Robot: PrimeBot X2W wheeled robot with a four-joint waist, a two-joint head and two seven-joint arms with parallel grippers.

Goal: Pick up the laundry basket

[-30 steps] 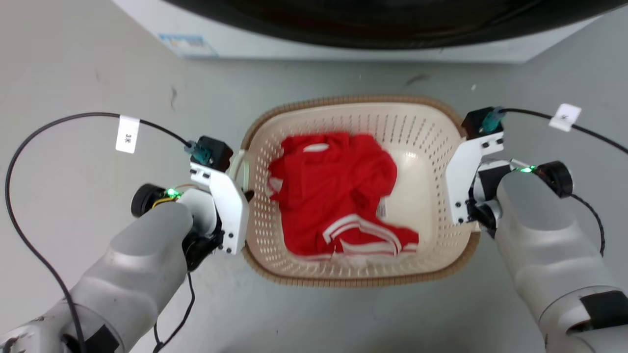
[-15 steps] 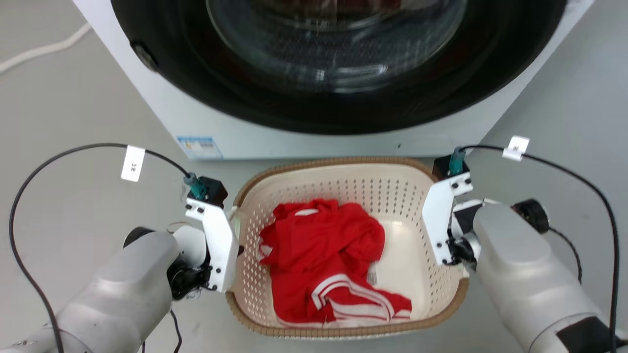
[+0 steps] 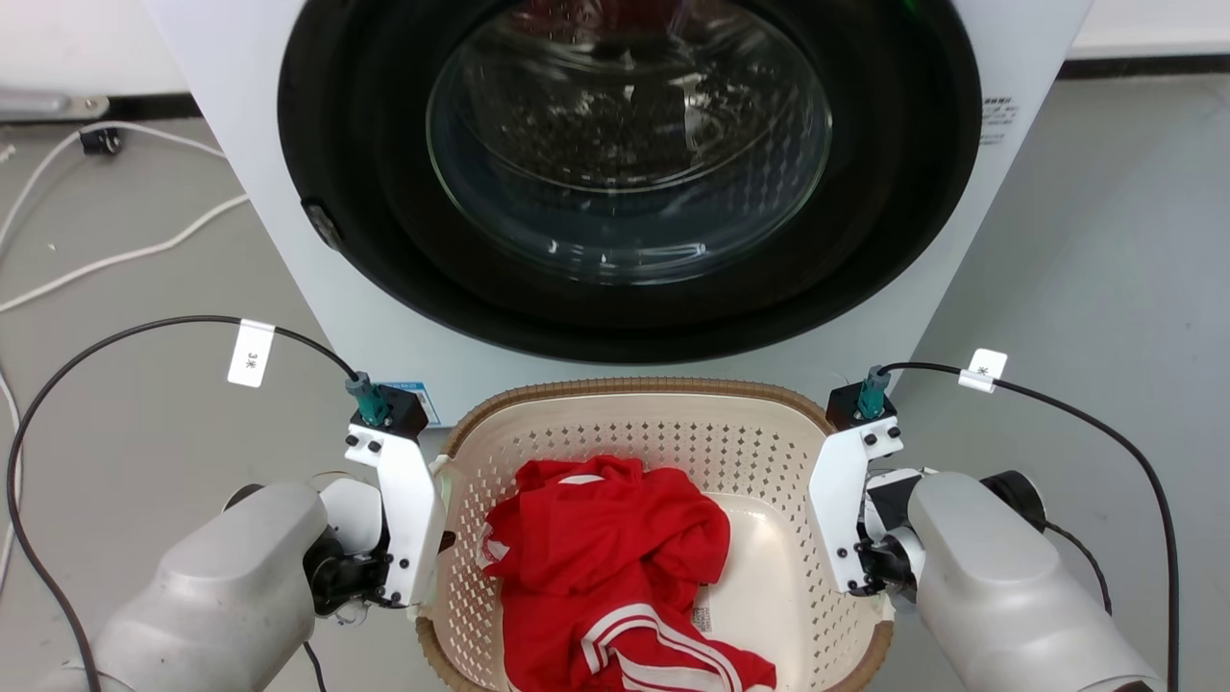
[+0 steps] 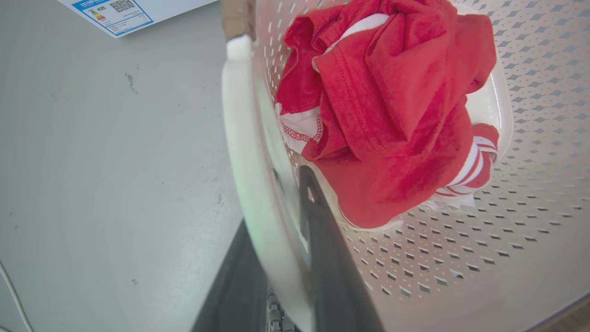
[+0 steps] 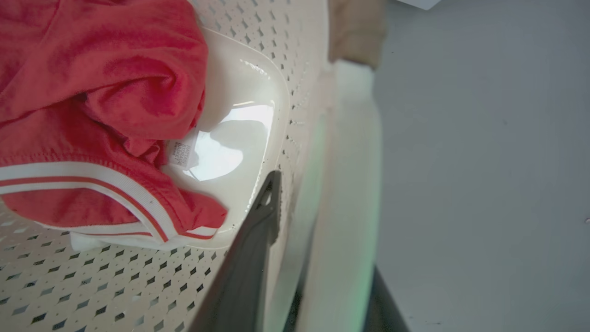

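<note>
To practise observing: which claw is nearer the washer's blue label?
The left claw: the label lies beside its wrist; the right claw holds the basket's other side.

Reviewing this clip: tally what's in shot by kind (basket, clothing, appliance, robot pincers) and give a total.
Laundry basket: 1
Red clothing bundle, white-striped: 1
Washing machine: 1
Pincers: 2, the left pincer and the right pincer, each straddling a white side handle
Total: 5
</note>
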